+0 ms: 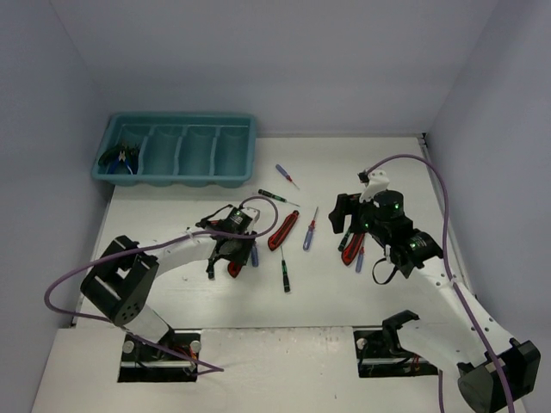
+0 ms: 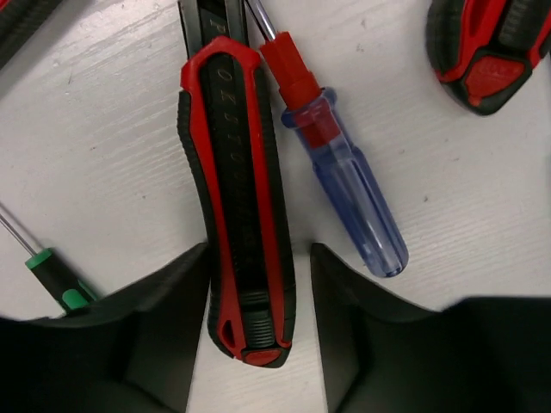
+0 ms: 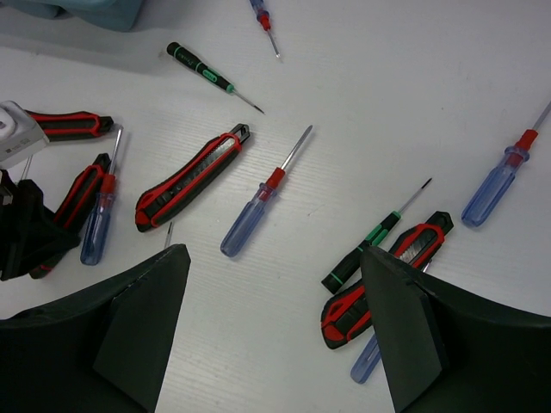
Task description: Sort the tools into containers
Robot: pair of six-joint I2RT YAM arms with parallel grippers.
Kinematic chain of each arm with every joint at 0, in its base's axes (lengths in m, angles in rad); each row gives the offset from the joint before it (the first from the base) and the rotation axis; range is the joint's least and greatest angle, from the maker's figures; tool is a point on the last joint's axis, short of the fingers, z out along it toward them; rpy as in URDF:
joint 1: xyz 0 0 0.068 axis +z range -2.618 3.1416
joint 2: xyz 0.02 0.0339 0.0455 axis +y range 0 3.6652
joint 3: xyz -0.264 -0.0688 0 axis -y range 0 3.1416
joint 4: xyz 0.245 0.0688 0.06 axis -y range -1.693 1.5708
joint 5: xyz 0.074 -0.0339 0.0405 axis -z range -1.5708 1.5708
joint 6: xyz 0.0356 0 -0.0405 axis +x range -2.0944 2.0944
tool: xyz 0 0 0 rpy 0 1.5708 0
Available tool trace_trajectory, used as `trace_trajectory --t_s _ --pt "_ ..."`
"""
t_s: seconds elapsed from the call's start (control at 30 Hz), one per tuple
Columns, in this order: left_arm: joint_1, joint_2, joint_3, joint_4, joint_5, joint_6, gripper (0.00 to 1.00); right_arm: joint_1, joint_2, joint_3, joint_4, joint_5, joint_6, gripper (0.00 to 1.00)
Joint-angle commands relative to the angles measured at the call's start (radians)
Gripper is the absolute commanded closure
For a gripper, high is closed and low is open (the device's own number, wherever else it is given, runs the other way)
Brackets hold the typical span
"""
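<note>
Left claw [image 1: 231, 255] is down on the desk [image 1: 362, 301], left of centre, and closing. Its fingers [image 2: 155, 344] straddle a red-and-black utility knife [image 2: 241, 198] that lies flat. There's a gap on one side, so it isn't clamped. A blue-handled screwdriver [image 2: 344, 181] lies just beside that knife, nearly parallel. A second knife [image 2: 486, 52] sits a bit past the screwdriver, apart from it. A green-handled screwdriver [image 2: 53, 277] is on the knife's other side, partly hidden by a finger.

Right claw [image 1: 347, 222] hangs over the right half of the desk, spread wide, carrying nothing. Right below it is a third knife [image 3: 387, 275] with a green screwdriver [image 3: 366, 245] alongside, touching or nearly so. A blue screwdriver handle [image 3: 366, 361] pokes out next to them.

Mid-desk, between the arms, a fourth knife [image 3: 194, 176] and a blue screwdriver [image 3: 258, 211] lie side by side without touching. Nearer the far edge are a green-and-black screwdriver [image 3: 207, 73] and a small blue screwdriver [image 3: 265, 21].

The teal tray [image 1: 181, 120] sits in the far-left corner. There are pliers [image 1: 120, 159] in the compartment nearest the left edge.
</note>
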Motion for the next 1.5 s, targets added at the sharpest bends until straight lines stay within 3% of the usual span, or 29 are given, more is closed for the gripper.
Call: trace_trajectory --t_s 0.0,0.1,0.33,0.43,0.63,0.83,0.97,1.2,1.33,1.47 --pt "-0.014 -0.008 0.011 0.007 -0.021 -0.051 0.74 -0.005 -0.016 0.013 0.038 0.026 0.009 0.22" --pt "-0.017 -0.095 0.03 -0.043 -0.063 -0.055 0.99 -0.006 -0.021 0.015 0.035 0.032 0.009 0.22" --pt "-0.004 -0.316 0.242 -0.269 -0.228 0.041 1.0 -0.006 -0.017 0.053 0.031 0.039 0.006 0.21" --pt "0.086 -0.309 0.384 -0.299 -0.231 0.146 1.0 -0.006 -0.007 0.076 0.032 0.036 0.002 0.21" --pt "0.418 -0.117 0.605 -0.262 -0.106 0.271 1.0 -0.006 0.003 0.101 0.032 0.021 0.006 0.21" --pt "0.602 0.187 0.868 -0.21 0.006 0.313 1.0 -0.005 0.017 0.091 0.032 -0.003 0.015 0.21" --pt "0.691 0.367 1.075 -0.193 0.031 0.317 1.0 -0.004 0.024 0.09 0.032 -0.015 0.014 0.21" --pt "0.761 0.633 1.294 -0.163 0.073 0.322 0.97 -0.006 0.048 0.082 0.031 -0.022 0.023 0.2" --pt "0.778 0.689 1.287 -0.043 0.102 0.301 0.9 -0.006 0.048 0.077 0.029 -0.025 0.032 0.2" --pt "0.78 0.725 1.29 0.004 0.165 0.281 0.72 -0.007 0.05 0.076 0.025 -0.016 0.033 0.19"
